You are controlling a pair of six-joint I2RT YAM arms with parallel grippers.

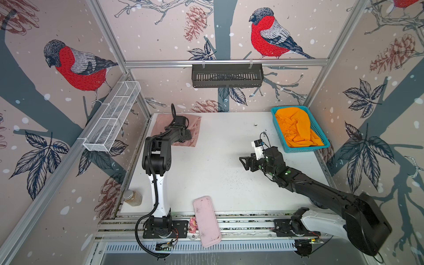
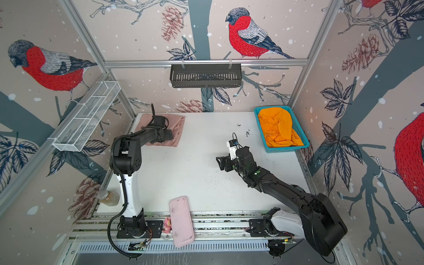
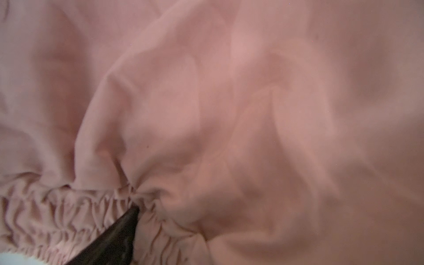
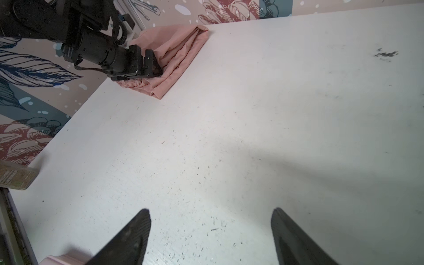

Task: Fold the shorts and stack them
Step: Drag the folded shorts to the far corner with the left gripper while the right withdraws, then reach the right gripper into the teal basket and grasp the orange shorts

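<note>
Far left, the left gripper (image 1: pixel 187 135) rests spread on the pink shorts (image 1: pixel 195 124); the right gripper (image 4: pixel 211 210) hangs wide open over the table (image 1: pixel 206 165).

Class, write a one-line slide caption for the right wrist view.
Open right gripper above the table; left gripper at pink shorts beyond.

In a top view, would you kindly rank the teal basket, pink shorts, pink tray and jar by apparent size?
1. teal basket
2-3. pink shorts and pink tray: too close to rank, since the left arm hides part of the shorts
4. jar
</note>
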